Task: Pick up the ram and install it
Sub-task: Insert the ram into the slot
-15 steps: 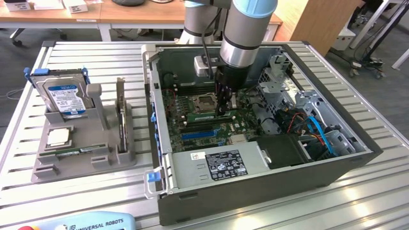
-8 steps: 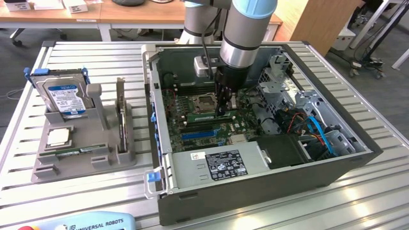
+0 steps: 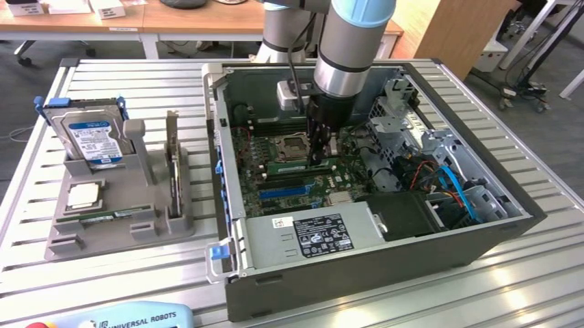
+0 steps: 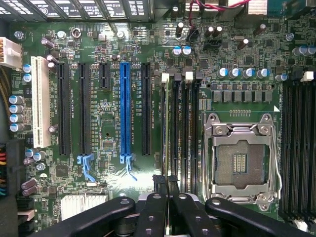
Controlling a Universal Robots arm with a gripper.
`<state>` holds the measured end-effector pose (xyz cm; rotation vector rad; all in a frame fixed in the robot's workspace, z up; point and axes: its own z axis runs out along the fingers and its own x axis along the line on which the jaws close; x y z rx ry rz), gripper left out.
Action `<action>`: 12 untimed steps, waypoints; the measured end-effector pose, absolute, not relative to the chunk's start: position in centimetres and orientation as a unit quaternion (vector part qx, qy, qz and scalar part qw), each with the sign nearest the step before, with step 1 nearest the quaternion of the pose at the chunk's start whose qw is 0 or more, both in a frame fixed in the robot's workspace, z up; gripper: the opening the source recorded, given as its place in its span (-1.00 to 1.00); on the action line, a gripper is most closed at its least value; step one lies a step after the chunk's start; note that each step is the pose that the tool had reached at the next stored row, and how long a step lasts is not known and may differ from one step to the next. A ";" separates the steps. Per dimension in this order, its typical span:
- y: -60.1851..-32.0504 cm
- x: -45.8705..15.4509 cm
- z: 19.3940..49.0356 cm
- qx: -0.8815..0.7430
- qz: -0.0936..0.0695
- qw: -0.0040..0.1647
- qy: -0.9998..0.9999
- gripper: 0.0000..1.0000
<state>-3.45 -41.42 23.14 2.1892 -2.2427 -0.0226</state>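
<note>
My pincer [image 4: 167,183] hung low inside the open computer case [image 3: 365,273], its fingers drawn tight together over the memory slots. The ram [image 3: 288,166] stood on edge in the slot line just beside the bare processor socket [image 4: 240,158], with my fingertips partway along it. Whether they pinched it or only touched it, I could not tell. Crowding me were the socket's metal frame on one side and the black and blue card slots [image 4: 126,111] on the other. Blue cables [image 3: 456,184] lay off to the exterior view's right. Outside the case, on the grey tray [image 3: 64,246], sat a second green stick [image 3: 109,216], the silver processor chip [image 3: 84,196] and the hard drive [image 3: 91,137] – all well apart from me.
</note>
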 end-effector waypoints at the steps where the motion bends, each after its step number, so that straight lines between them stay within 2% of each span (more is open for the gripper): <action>1: -41.4 -3.5 23.1 0.698 -0.007 0.004 -0.716 -0.77; 12: -41.4 -3.4 23.1 0.698 -0.009 0.006 -0.716 -0.77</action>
